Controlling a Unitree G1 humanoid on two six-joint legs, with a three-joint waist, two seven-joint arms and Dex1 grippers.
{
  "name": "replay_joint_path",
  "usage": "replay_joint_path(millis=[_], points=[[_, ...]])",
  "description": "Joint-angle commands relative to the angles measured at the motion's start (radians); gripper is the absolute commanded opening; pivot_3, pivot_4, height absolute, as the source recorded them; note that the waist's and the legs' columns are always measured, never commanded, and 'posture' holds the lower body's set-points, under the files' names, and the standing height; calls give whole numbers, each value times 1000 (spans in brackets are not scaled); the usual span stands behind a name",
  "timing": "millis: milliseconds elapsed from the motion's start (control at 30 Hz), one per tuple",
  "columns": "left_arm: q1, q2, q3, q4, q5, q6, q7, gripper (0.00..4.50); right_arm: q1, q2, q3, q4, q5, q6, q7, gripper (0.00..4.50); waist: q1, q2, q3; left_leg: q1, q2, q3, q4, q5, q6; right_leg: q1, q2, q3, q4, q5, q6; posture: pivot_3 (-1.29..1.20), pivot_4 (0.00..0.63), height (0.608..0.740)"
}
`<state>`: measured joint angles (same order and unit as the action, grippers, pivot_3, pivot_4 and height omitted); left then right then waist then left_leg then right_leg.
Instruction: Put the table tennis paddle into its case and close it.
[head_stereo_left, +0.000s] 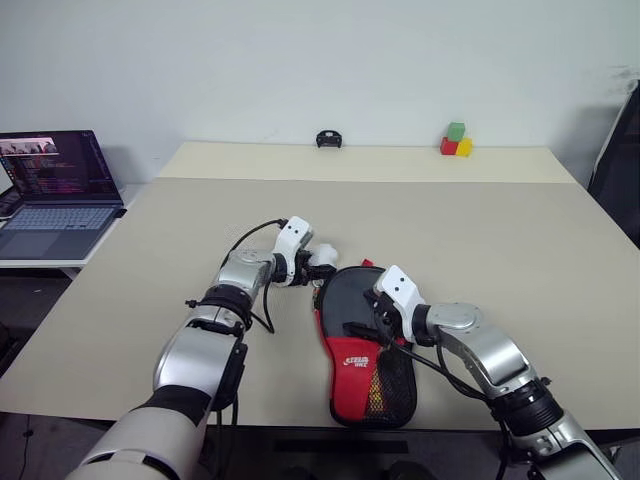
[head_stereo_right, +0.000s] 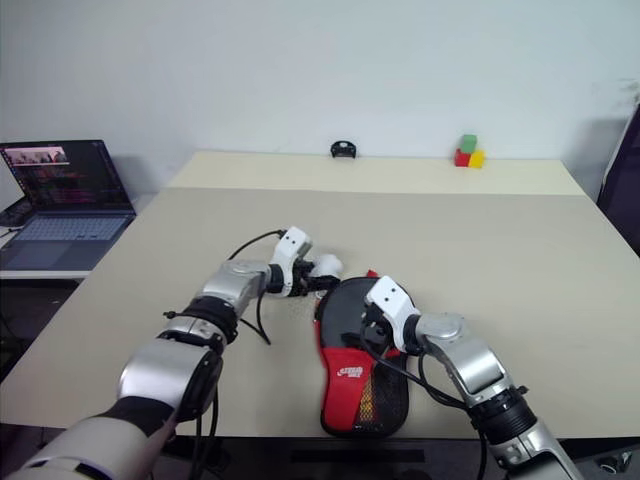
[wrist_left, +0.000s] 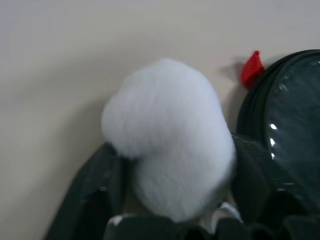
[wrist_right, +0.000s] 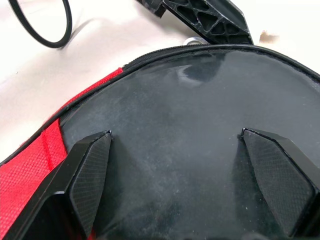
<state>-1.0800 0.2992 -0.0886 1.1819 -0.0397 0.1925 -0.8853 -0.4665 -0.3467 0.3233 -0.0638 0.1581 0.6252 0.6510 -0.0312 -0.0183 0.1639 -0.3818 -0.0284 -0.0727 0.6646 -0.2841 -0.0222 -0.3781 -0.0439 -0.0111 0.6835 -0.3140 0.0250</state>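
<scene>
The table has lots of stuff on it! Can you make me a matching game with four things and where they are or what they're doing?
Things:
1. pom-pom
2. case
3. coloured blocks
4. right gripper

Places or states:
A. at the table's far edge, toward the right
B. open, fingers spread over black fabric
C. white and fluffy, between the left gripper's fingers
D. lying flat at the table's near edge, black and red

Pairs: 1-C, 2-D, 3-A, 4-B

Black-and-red case (head_stereo_left: 362, 345) flat at table's near edge; white pom-pom (wrist_left: 170, 135) beside its round end
</scene>
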Motion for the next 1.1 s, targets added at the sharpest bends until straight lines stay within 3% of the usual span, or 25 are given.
replay_joint_path(millis=[33, 133, 200, 567, 1100], points=[[11, -2, 12, -22, 0, -7, -43, 1728, 11, 3, -37, 15, 9, 42, -14, 4500, 0, 0, 0, 0, 0, 0, 0, 0, 0, 0, 0, 0, 0, 0, 0, 0, 150, 740], [19, 2, 21, -35, -2, -16, -55, 675, 13, -4, -47, 18, 9, 59, -7, 4500, 0, 0, 0, 0, 0, 0, 0, 0, 0, 0, 0, 0, 0, 0, 0, 0, 150, 740], [21, 4, 28, -38, 0, -20, -53, 243, 15, -5, -50, 20, 7, 69, -6, 4500, 0, 0, 0, 0, 0, 0, 0, 0, 0, 0, 0, 0, 0, 0, 0, 0, 150, 740], [-36, -16, 10, -7, 43, -68, 5, 198, 36, -55, 25, 53, -45, 87, 30, 4500, 1, -1, -1, 0, 0, 0, 0, 0, 0, 0, 0, 0, 0, 0, 0, 0, 150, 740], [-194, -171, -23, 155, 204, -210, 352, 198, 87, -21, 57, 68, -64, 118, 6, 4500, 2, -4, -6, 2, 0, 0, 1, -2, 3, 3, 0, 0, 0, 0, 0, 0, 150, 740]])
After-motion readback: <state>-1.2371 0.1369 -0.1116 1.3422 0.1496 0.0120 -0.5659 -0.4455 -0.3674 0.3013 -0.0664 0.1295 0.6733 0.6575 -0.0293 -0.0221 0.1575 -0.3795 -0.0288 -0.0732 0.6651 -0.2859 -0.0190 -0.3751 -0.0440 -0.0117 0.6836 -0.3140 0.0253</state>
